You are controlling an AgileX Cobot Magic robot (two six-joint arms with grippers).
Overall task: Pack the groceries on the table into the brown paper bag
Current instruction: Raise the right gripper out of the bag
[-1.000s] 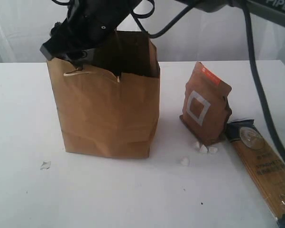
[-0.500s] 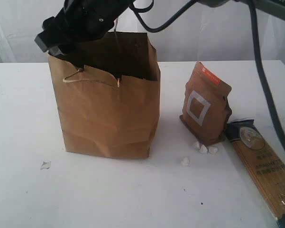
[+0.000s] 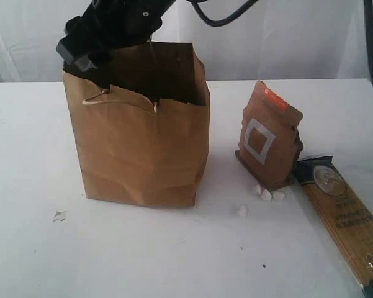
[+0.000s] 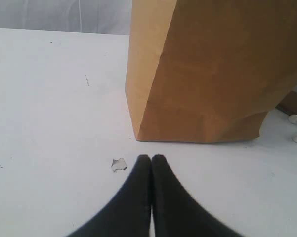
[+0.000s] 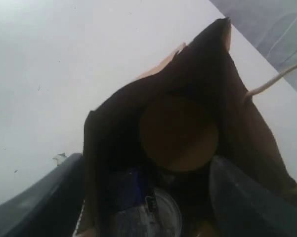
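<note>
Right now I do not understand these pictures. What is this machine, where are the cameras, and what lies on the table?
It is a robot with two arms, each ending in a gripper. One camera watches from outside; one sits on each wrist. On the table stand a brown paper bag and a brown pouch; a spaghetti pack lies beside the pouch. The right gripper hangs open over the bag, holding nothing; a gold lid shows inside. The left gripper is shut, empty.
</note>
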